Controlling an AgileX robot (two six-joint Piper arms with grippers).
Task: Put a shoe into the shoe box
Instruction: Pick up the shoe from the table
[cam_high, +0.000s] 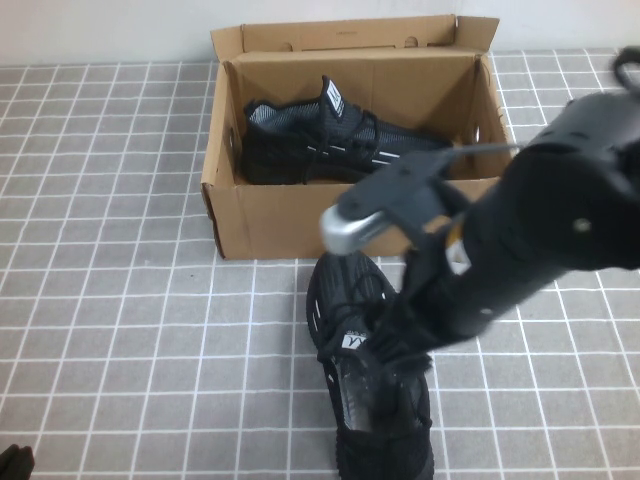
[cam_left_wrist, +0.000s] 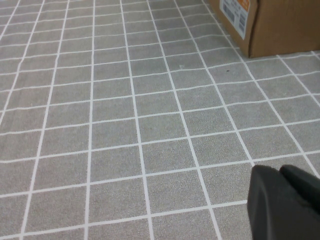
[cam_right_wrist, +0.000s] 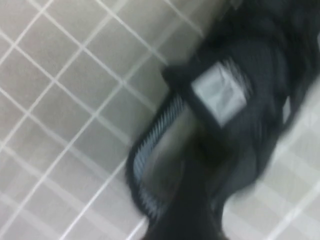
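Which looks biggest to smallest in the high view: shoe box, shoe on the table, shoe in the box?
1. shoe box
2. shoe on the table, under the right pincer
3. boxed shoe; it sits farther away, so 2 versus 3 is unsure.

Left pincer: near left corner.

My target, the black knit mesh sneaker with a white tongue label, lies on the tiles just near of the open brown cardboard shoe box, toe toward it.

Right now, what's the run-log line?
right gripper: at shoe opening | pair-mate: in shoe box | left gripper: parked, near-left
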